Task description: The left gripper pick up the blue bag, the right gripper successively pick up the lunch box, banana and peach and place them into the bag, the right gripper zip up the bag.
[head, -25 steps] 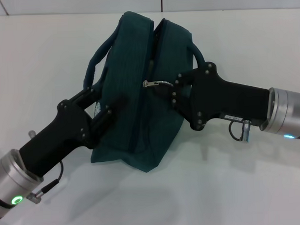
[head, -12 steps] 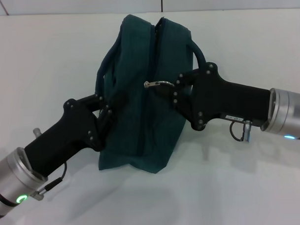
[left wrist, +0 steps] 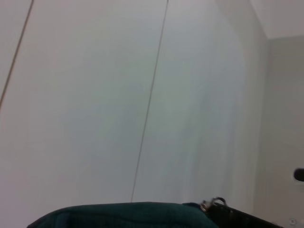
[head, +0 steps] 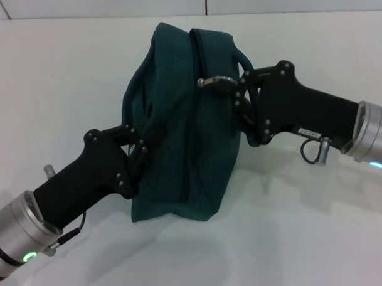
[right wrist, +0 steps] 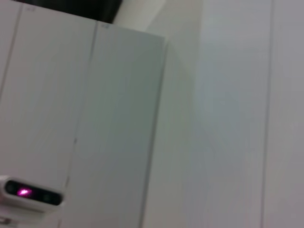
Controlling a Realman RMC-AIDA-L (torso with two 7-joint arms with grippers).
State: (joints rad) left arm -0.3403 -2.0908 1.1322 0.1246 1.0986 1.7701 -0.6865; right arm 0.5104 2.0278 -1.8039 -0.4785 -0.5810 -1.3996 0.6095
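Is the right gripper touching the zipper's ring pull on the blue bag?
Touching. In the head view the right gripper is closed on the metal ring pull at the top of the blue bag, with no gap between them.

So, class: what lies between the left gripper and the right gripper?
In the head view, only the blue bag lies between them: the left gripper grips its near side, and the right gripper holds the metal zipper ring at its top.

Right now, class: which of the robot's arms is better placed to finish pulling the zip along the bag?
The right. The right gripper is at the zip's metal ring on top of the blue bag, while the left gripper grips the bag's side, steadying it.
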